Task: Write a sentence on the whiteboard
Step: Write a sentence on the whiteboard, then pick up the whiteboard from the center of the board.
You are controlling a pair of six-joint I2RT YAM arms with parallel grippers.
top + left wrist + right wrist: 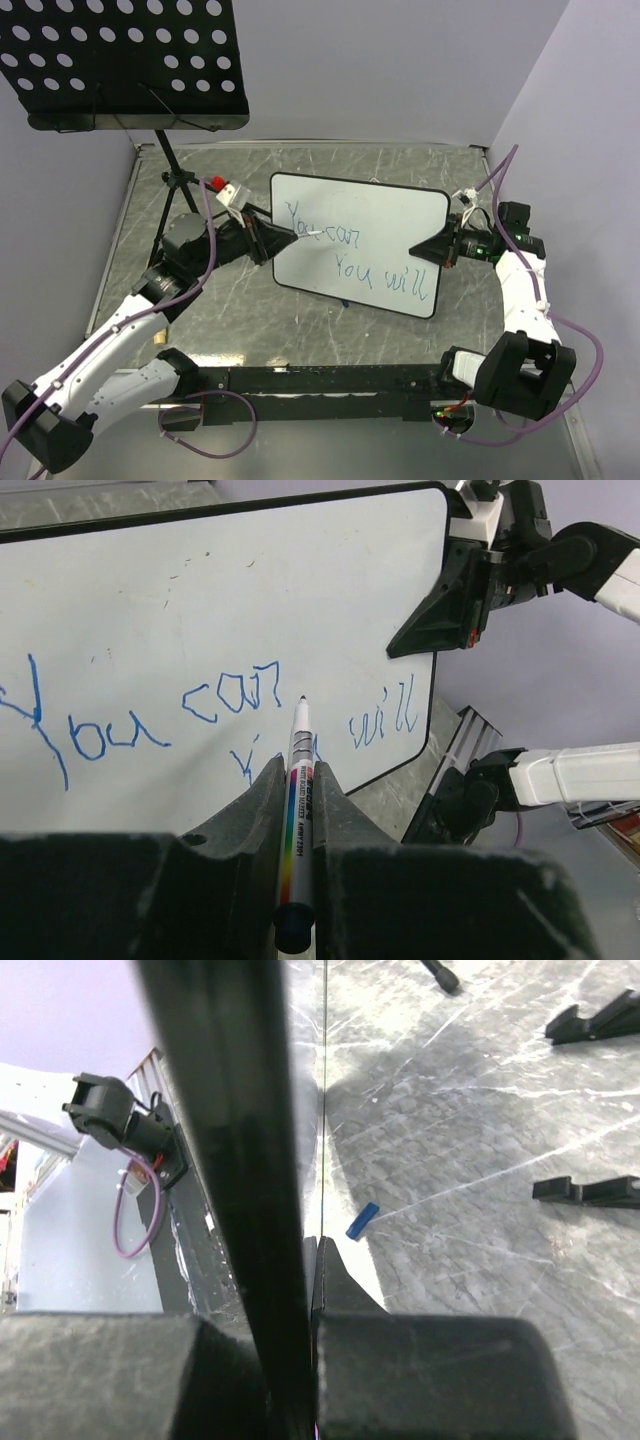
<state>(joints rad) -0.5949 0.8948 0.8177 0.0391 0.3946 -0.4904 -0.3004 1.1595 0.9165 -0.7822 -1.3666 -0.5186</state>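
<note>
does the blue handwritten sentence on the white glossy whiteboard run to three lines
No, the blue handwritten sentence on the white glossy whiteboard sits in two lines, "You can" above "You will".

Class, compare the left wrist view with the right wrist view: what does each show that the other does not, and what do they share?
Only the left wrist view: the face of the whiteboard with the blue sentence, and the marker pinched between the left fingers, tip pointing at the board. Only the right wrist view: the board seen edge-on, and a small blue piece lying on the table. Both: the whiteboard, clamped at its edge by the right fingers.
</note>
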